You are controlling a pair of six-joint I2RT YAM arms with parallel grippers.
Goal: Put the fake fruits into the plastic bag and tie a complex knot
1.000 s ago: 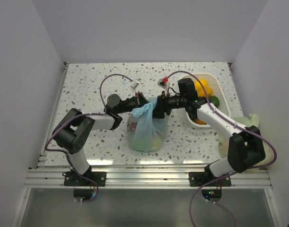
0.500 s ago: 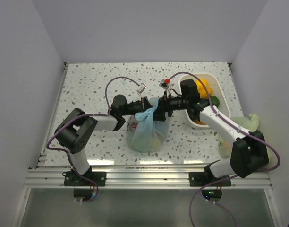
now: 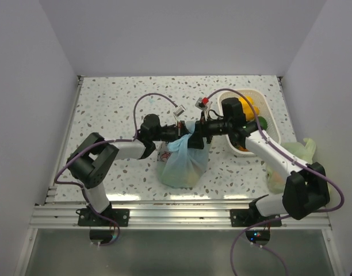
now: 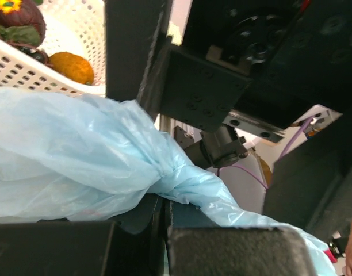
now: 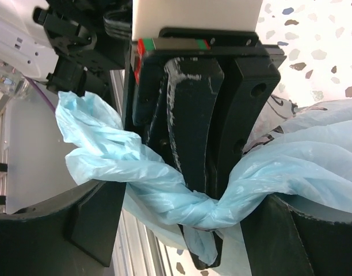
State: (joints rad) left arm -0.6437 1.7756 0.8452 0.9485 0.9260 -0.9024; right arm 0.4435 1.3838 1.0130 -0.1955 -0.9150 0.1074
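The light-blue plastic bag point(image 3: 184, 164) stands at the front middle of the table, with pale yellow-green fake fruits dimly showing inside it. Its handle strips are twisted into a knot point(image 5: 213, 208), which also shows in the left wrist view point(image 4: 164, 181). My left gripper point(image 3: 186, 133) reaches in from the left and is shut on the twisted strip point(image 4: 164, 221). My right gripper point(image 3: 199, 132) faces it from the right. Its jaws stand wide open point(image 5: 184, 198) on either side of the left gripper's fingers point(image 5: 193, 115), and the strip is draped across them.
A white perforated basket point(image 3: 269, 109) at the right holds yellow fruit point(image 3: 248, 106), a green one point(image 3: 260, 122) and an orange one point(image 4: 72, 67). A pale green bag point(image 3: 291, 158) lies at the right edge. Purple cables arc over both arms.
Both grippers and the bag's top have shifted to the right. The left arm has stretched further in and the right has drawn back. The bag's body leans more to the right.
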